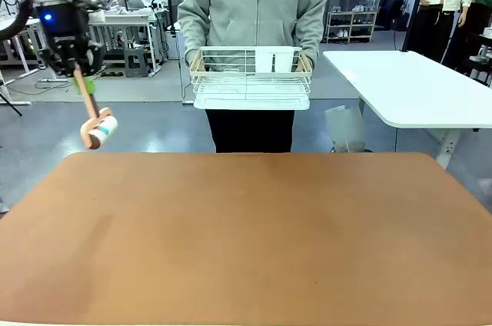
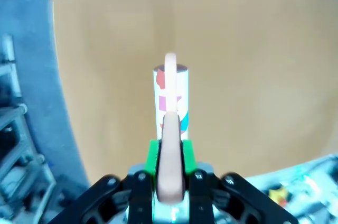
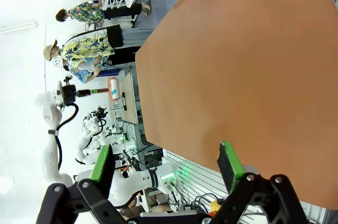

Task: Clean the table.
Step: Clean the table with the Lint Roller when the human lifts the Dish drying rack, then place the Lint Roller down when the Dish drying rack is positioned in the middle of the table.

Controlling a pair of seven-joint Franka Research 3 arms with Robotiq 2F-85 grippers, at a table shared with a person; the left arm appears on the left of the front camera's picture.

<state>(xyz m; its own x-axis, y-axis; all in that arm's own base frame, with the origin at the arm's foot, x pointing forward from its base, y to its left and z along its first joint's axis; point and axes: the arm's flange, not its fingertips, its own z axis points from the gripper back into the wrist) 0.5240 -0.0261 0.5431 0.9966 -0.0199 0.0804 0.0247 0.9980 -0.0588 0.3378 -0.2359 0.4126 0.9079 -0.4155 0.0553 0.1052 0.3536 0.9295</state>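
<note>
The table (image 1: 246, 241) has a bare reddish-brown top. My left gripper (image 1: 81, 72) hangs above the table's far left corner, shut on the pink handle of a lint roller (image 1: 100, 130) whose white printed roll points down and forward, clear of the surface. In the left wrist view the green pads clamp the handle at my left gripper (image 2: 170, 152), and the roller (image 2: 170, 94) stretches out over the table (image 2: 253, 76). My right gripper (image 3: 165, 155) is open with nothing between its fingers, off the edge of the table (image 3: 237, 65).
A person in a grey hoodie stands at the far side holding a white wire rack (image 1: 250, 80) at waist height. A white-topped table (image 1: 415, 88) stands at the back right. Other people and equipment are farther back.
</note>
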